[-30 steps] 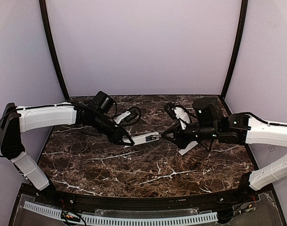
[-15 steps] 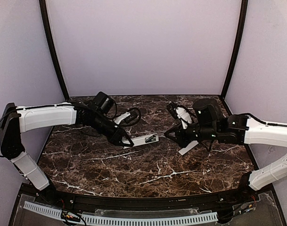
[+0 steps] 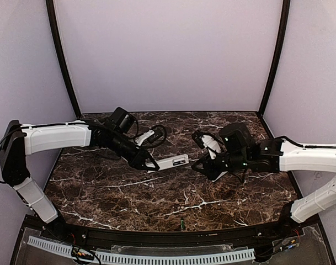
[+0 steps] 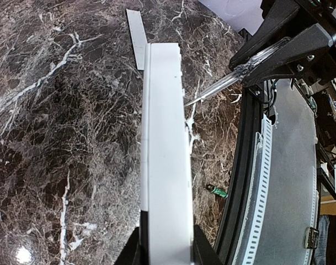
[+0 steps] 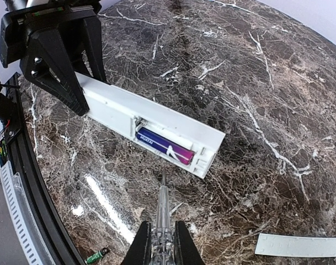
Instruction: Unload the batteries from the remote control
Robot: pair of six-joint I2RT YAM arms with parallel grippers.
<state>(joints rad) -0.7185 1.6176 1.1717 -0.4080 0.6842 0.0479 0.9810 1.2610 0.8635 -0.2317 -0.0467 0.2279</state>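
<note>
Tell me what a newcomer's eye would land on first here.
The white remote control, held at mid-table by the left gripper, with its compartment open and one purple battery inside. Next, the right gripper aiming a slim clear tool at that open end, and the flat white cover strip lying on the marble table.

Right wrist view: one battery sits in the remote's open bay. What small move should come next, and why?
Probably ease the right gripper forward until its thin clear tool reaches the battery at its pink end, then lever. The tip appears short of the remote control, which the left gripper clamps at its other end.
</note>
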